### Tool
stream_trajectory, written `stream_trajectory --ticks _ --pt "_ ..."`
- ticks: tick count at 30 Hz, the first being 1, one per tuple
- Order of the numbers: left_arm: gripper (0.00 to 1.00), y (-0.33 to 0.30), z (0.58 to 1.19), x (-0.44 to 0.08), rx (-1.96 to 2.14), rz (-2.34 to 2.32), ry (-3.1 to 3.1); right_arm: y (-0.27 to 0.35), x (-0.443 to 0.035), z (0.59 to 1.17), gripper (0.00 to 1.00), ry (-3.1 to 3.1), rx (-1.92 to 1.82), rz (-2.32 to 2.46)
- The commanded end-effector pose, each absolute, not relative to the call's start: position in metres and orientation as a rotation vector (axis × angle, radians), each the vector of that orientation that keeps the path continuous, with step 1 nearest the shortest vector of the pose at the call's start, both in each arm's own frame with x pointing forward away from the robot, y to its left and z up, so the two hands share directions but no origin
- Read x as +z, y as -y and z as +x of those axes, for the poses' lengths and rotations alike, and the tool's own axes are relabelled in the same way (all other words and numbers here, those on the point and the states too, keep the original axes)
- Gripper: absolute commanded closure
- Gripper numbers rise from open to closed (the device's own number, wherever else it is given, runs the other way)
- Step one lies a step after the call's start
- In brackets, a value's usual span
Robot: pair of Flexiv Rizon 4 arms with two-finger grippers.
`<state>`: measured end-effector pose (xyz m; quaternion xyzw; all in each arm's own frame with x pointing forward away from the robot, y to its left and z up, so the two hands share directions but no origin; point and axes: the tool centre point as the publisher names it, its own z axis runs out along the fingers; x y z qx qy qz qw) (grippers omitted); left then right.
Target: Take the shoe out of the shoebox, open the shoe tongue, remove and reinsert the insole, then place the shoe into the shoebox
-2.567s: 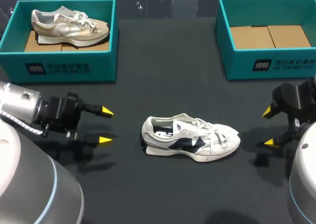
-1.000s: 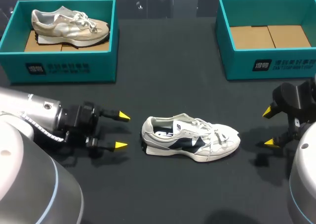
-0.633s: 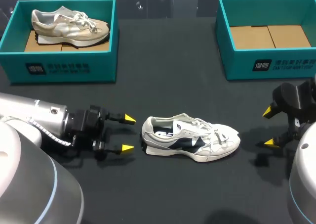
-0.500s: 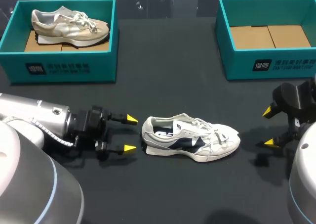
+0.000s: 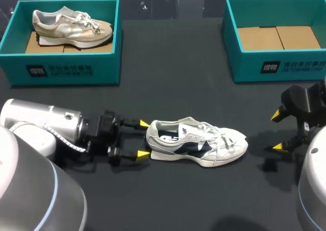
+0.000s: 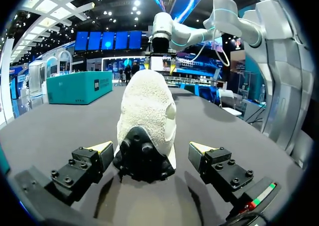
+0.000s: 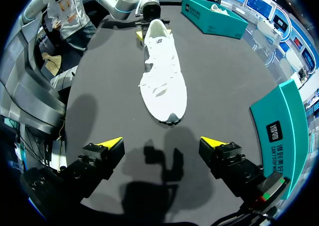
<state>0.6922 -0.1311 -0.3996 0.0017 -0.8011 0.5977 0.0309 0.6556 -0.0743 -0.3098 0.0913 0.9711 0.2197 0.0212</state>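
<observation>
A white and navy shoe (image 5: 196, 142) lies on its sole on the black table, toe toward the right, outside both boxes. My left gripper (image 5: 143, 138) is open at the shoe's heel, one yellow tip on each side and neither touching. The left wrist view has the heel (image 6: 147, 116) right ahead, in the gap of the open left gripper (image 6: 152, 147). My right gripper (image 5: 276, 131) is open and empty, a short way right of the toe. From the right wrist, the shoe (image 7: 162, 76) lies ahead of the right gripper (image 7: 162, 145), toe nearest.
A teal shoebox (image 5: 18, 52) at the back left holds a beige shoe (image 5: 71, 24). A second teal shoebox (image 5: 234, 52) at the back right shows only its cardboard floor; its wall (image 7: 279, 131) stands beside my right gripper.
My left arm has moved right across the table until its open fingers reached the shoe's heel. The shoe and the right arm have not moved.
</observation>
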Motion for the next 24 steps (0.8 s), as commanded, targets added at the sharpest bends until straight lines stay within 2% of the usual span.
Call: stream_trajectory --ticks 1,24 --pt "0.00 0.140 0.695 -0.405 1.847 0.006 2.465 0.074 -0.310 0.654 0.00 -3.009 0.675 0.285" --pt "0.00 0.167 0.701 -0.411 1.867 -0.063 2.415 0.074 -0.310 0.654 0.00 -3.009 0.675 0.285"
